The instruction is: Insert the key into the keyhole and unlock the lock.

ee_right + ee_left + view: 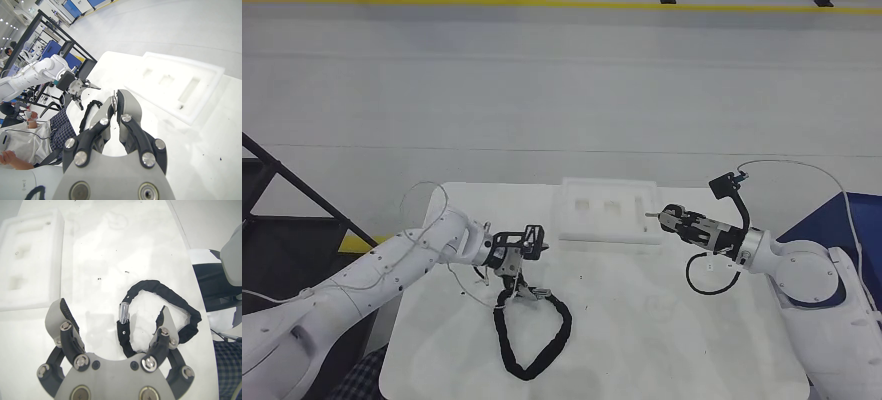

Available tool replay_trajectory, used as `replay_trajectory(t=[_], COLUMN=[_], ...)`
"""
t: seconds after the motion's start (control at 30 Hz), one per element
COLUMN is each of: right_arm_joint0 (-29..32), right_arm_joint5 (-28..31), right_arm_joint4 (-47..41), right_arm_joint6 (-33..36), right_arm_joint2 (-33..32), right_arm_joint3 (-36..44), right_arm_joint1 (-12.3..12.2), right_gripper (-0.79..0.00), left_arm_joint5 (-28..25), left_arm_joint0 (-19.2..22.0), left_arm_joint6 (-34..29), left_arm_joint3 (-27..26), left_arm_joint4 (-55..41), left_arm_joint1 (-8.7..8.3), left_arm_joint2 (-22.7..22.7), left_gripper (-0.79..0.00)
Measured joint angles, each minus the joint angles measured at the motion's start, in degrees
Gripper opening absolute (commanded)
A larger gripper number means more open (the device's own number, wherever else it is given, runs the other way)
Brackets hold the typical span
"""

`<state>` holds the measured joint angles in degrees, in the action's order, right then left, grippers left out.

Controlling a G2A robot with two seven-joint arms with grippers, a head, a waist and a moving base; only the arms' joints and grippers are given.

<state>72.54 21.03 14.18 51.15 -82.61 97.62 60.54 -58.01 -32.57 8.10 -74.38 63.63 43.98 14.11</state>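
Observation:
A black fabric-sleeved chain lock (532,335) lies in a loop on the white table, its shiny metal cylinder (124,312) joining the two ends. My left gripper (115,311) hangs open just above that cylinder, one finger on each side, touching nothing; the top view shows it (514,262) over the loop's far end. My right gripper (114,101) is off to the right, above the table, shut on a small silver key (114,102) whose tip sticks out past the pads. In the top view the right gripper (660,215) sits beside the foam tray.
A white foam tray (608,210) with several rectangular recesses lies at the back middle of the table. The table's front edge runs close under the lock loop. Bare tabletop (662,320) lies between the two arms.

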Motion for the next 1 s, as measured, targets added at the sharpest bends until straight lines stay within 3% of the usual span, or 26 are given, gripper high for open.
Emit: replay_trajectory(t=[0.2, 0.37, 0.67, 1.0], right_arm_joint0=[0.0, 0.0, 0.0, 0.0], right_arm_joint5=[0.0, 0.0, 0.0, 0.0], right_arm_joint4=[0.0, 0.0, 0.0, 0.0], right_arm_joint6=[0.0, 0.0, 0.0, 0.0], right_arm_joint2=[0.0, 0.0, 0.0, 0.0], right_arm_joint3=[0.0, 0.0, 0.0, 0.0], right_arm_joint1=[0.0, 0.0, 0.0, 0.0], right_gripper=[-0.785, -0.785, -0.785, -0.785], left_arm_joint5=[4.2, 5.9, 6.7, 8.2], left_arm_joint0=[-4.2, -4.5, -4.2, -4.3], left_arm_joint6=[24.3, 36.8, 39.9, 40.0], left_arm_joint3=[5.4, 11.1, 18.5, 22.2], left_arm_joint4=[18.5, 28.3, 32.9, 35.3], left_arm_joint1=[-0.55, 0.96, 5.60, 10.17], left_arm_joint2=[-0.1, -1.7, -3.3, -4.3], left_gripper=[0.000, 0.000, 0.000, 0.000])
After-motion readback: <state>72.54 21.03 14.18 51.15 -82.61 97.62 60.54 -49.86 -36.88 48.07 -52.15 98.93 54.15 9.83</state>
